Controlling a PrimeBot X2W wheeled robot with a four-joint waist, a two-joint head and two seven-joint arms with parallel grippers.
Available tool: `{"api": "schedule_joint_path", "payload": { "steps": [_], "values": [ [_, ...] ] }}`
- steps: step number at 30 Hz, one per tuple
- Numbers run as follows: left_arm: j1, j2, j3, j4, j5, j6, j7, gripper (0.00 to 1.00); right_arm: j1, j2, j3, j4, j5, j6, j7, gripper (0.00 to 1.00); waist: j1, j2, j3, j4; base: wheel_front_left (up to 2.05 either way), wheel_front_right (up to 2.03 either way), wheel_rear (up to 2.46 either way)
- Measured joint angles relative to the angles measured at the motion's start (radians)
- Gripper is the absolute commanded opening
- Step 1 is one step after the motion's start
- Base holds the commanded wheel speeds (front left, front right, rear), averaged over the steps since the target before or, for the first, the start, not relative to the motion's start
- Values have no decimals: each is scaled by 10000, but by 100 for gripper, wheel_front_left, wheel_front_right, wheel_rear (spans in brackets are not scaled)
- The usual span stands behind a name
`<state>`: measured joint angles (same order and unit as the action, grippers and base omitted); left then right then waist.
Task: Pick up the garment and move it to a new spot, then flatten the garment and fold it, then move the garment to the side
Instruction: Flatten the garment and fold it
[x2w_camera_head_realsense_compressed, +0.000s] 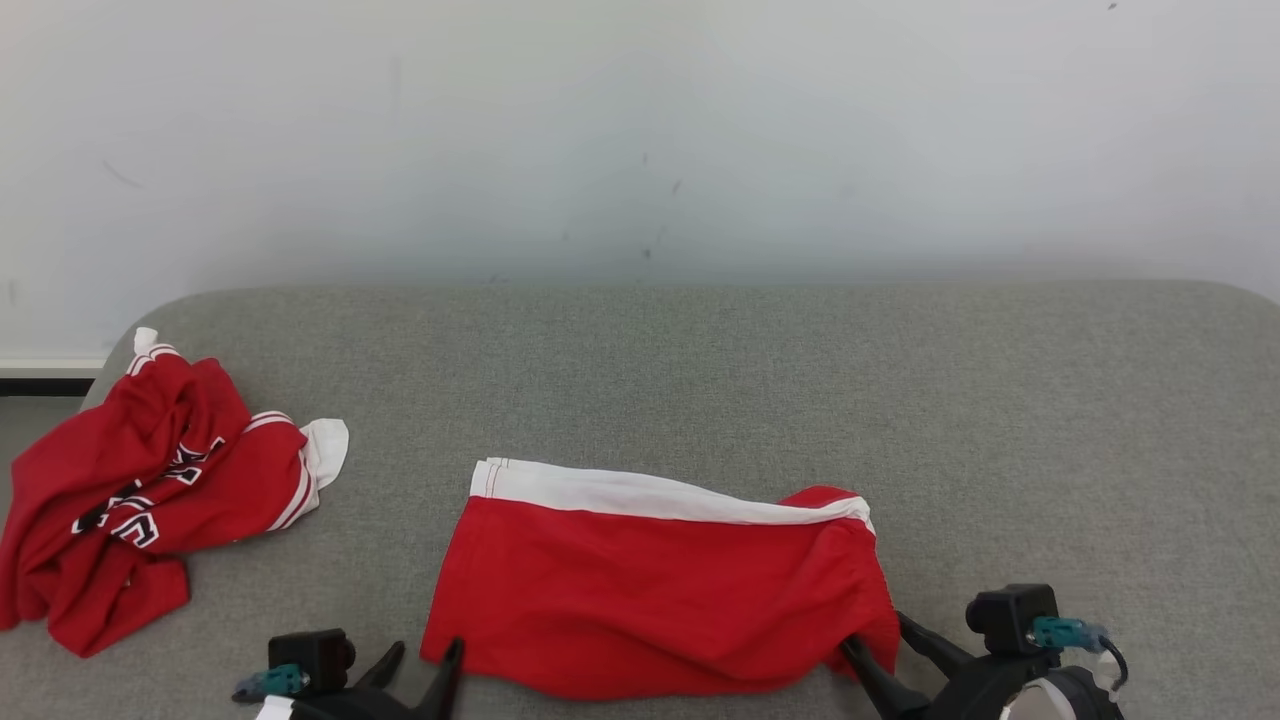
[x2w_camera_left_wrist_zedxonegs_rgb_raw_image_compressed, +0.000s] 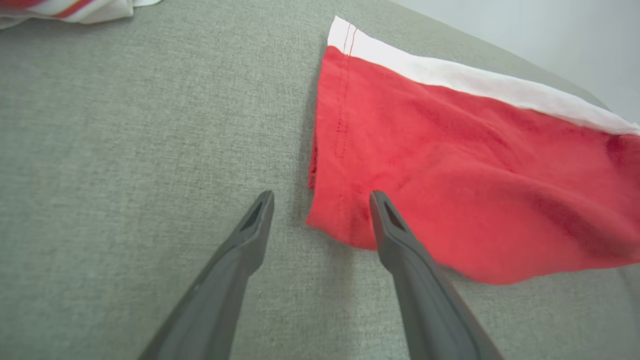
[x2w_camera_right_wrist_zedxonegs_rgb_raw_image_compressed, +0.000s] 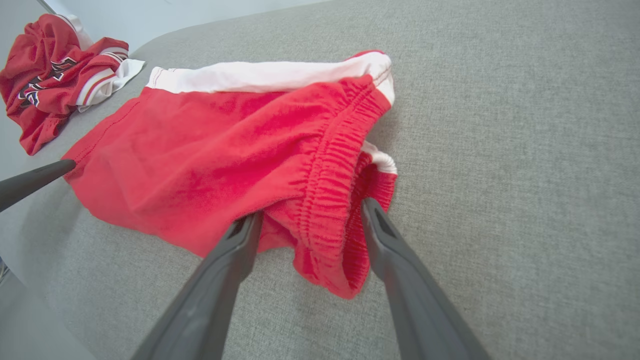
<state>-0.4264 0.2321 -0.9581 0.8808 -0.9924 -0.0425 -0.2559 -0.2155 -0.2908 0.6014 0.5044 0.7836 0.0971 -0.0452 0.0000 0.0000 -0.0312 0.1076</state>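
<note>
Evidently limp and light, the shorts (x2w_camera_head_realsense_compressed: 650, 590) want pinching at hem corner (x2w_camera_left_wrist_zedxonegs_rgb_raw_image_compressed: 332, 222) and waistband (x2w_camera_right_wrist_zedxonegs_rgb_raw_image_compressed: 330, 165), where my left gripper (x2w_camera_left_wrist_zedxonegs_rgb_raw_image_compressed: 320, 196) and right gripper (x2w_camera_right_wrist_zedxonegs_rgb_raw_image_compressed: 310, 212) stand spread, empty.

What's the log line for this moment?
red shorts with white band: lying on grey fabric cushion | left fingers: open, at hem corner | right fingers: open, astride waistband

One red shorts (x2w_camera_head_realsense_compressed: 650, 590), one crumpled red jersey (x2w_camera_head_realsense_compressed: 130, 500)

A grey upholstered bench (x2w_camera_head_realsense_compressed: 700, 350) carries red shorts (x2w_camera_head_realsense_compressed: 650, 590) near its front edge and a crumpled jersey (x2w_camera_head_realsense_compressed: 130, 500) at its left edge.
</note>
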Motion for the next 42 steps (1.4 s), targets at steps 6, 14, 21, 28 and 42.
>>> {"api": "schedule_joint_path", "payload": {
  "steps": [6,14,21,28,42],
  "values": [
    [291,428,428,-495,332,291,0,100,326,-221,-261,-437,73,0,-364,100,0,0,-119,34,0,0,0],
    [865,880,1124,-1636,922,1057,0,100,749,-393,-587,-1187,77,-198,-878,100,0,0,-258,65,0,0,0],
    [1457,1074,1503,-2579,1419,1361,0,100,1269,-493,-830,-1553,92,-562,-1152,100,0,0,-300,138,0,0,0],
    [2032,1515,2119,-3553,2134,1582,0,100,1530,-523,-1087,-1891,173,-949,-1409,100,0,0,-305,227,0,0,0],
    [3412,1517,3871,-5545,3641,1664,0,100,1831,-688,-1457,-2293,130,-1613,-1572,100,0,0,-254,504,0,0,0]
  ]
}}
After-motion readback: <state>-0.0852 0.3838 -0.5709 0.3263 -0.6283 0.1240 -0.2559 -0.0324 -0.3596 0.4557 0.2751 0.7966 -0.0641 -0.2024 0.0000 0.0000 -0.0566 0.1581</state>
